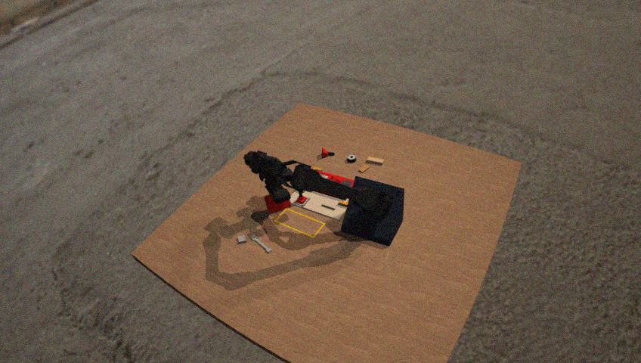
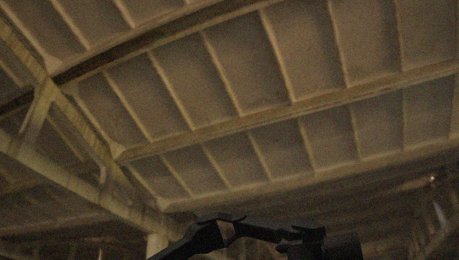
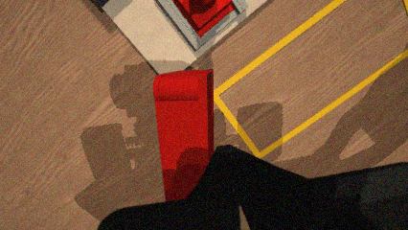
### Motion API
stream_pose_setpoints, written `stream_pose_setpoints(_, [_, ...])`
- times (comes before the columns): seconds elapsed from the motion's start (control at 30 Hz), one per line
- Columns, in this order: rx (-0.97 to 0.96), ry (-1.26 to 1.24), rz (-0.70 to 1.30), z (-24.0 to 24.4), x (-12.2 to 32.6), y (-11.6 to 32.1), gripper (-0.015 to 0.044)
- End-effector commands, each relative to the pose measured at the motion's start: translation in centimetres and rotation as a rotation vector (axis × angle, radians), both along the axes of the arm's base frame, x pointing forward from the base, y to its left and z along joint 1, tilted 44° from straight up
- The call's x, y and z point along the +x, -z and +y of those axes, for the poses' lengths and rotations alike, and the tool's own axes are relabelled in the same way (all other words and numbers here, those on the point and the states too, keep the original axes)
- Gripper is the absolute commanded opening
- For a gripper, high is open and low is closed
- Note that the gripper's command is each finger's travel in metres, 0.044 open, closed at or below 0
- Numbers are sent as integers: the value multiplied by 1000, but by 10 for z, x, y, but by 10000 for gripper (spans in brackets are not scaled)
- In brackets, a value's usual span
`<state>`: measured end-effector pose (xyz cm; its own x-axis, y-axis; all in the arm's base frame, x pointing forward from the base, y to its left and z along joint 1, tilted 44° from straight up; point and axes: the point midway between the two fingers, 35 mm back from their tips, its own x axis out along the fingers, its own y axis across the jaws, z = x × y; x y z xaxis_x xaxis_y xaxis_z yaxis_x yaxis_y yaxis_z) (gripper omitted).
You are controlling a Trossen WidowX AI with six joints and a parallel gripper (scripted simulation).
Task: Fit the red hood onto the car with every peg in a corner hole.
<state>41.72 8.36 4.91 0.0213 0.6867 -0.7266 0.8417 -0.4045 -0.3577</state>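
One red hood (image 1: 275,204) (image 3: 184,120), centre of the wrist frame, pinched in our narrowed gripper (image 1: 280,196) (image 3: 223,151); we judge a thin grip could let it pivot, so corner holes miss pegs.

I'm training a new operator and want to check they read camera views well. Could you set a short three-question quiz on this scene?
1. Multiple choice: which view does not show the red hood?
a) top
b) exterior
c) wrist

2. True or false: the grey wrench lies inside the yellow outline.

3. Fill in: in the top view, the black-and-white ring-shaped part lies between the small red-and-black part and two ____-coloured blocks.

Key: 1 b; 2 false; 3 wood
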Motion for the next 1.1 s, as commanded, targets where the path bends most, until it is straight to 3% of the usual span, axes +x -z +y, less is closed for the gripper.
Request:
stream_pose_setpoints(0.0, [3, -3, 6, -1, 2, 4, 0])
stream_pose_setpoints(1.07, [3, -3, 5, -8, 15, 11, 0])
